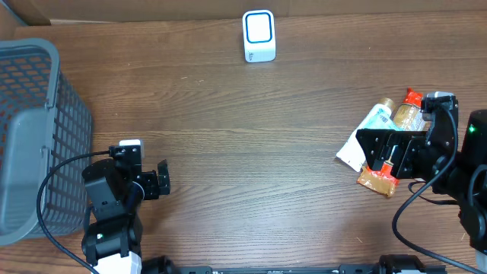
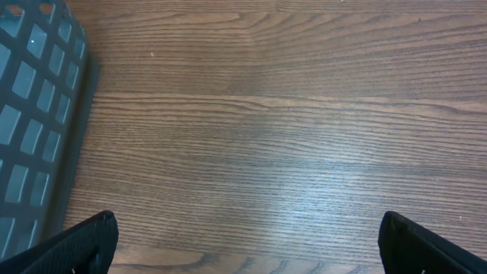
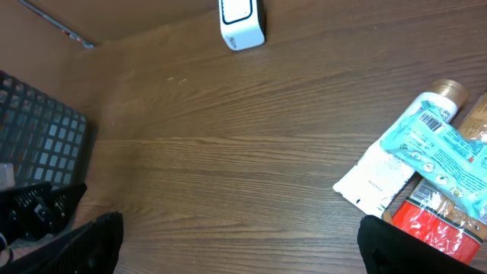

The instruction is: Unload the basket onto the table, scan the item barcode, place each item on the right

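Both sets of jaws wide, empty. The blue packet [image 3: 426,148] lies ahead of my right gripper [image 3: 240,222], toward its right finger, long axis diagonal. My left gripper [image 2: 247,221] is well apart: job for 1 arm, right.

No word or number is legible to me in any view.

Right wrist view:
- The barcode [image 3: 434,119] is on a white patch near the upper end of the light-blue packet [image 3: 441,152]. I can see the bars, but the digits are too small to read.
- The white panel [image 3: 371,181] is just beside it, and I cannot tell whether it is the same packet or another. It carries a short line of grey print, unreadable.
- The red label [image 3: 424,225] is on the pack beneath, with pale marks along its edge that I cannot make out.
- The scanner [image 3: 242,23] at the far side of the counter [image 3: 228,152] has a blue rounded-rectangle outline on its white face. No lettering resolved.
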{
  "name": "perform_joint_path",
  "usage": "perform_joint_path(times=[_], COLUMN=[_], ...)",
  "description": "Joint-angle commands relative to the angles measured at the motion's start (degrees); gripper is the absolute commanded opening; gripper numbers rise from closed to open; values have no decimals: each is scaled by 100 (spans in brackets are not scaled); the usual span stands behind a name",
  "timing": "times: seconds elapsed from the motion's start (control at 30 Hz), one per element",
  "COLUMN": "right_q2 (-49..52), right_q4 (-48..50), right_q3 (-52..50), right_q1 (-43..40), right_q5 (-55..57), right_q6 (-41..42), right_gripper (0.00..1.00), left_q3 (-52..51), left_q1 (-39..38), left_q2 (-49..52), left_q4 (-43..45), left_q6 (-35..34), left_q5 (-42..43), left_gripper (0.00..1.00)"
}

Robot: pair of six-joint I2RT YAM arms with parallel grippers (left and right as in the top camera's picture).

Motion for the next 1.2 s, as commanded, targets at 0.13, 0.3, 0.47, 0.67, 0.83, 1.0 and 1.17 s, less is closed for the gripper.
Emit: perform_joint_path(times=[0.13, 0.3, 0.47, 0.67, 0.83, 1.0, 1.17], right_q2=[146, 229, -146, -1027, -2170, -3193, -3950], right_q4=[24, 48, 52, 975, 2343, 3467, 4760], right_q3=[101, 4, -199, -970, -2096, -3226, -4457], right_q1=[33, 42, 111, 387, 754, 852, 852], right_q5=[-26, -22, -2, 535, 1040, 1331, 1598], right_q6=[-50, -50, -52, -76, -76, -76, -79], right_gripper=[100, 100, 100, 100, 100, 100, 100], left_q3=[-9, -9, -9, -9, -9, -9, -9], left_q1=[28, 28, 28, 28, 31, 28, 28], left_q2=[2, 2, 2, 2, 2, 2, 2], left_q4=[22, 20, 22, 22, 20, 20, 22], left_q6=[109, 109, 109, 109, 109, 109, 109], left_q5=[83, 81, 83, 81, 81, 83, 81], left_gripper=[100, 100, 100, 100, 100, 100, 100])
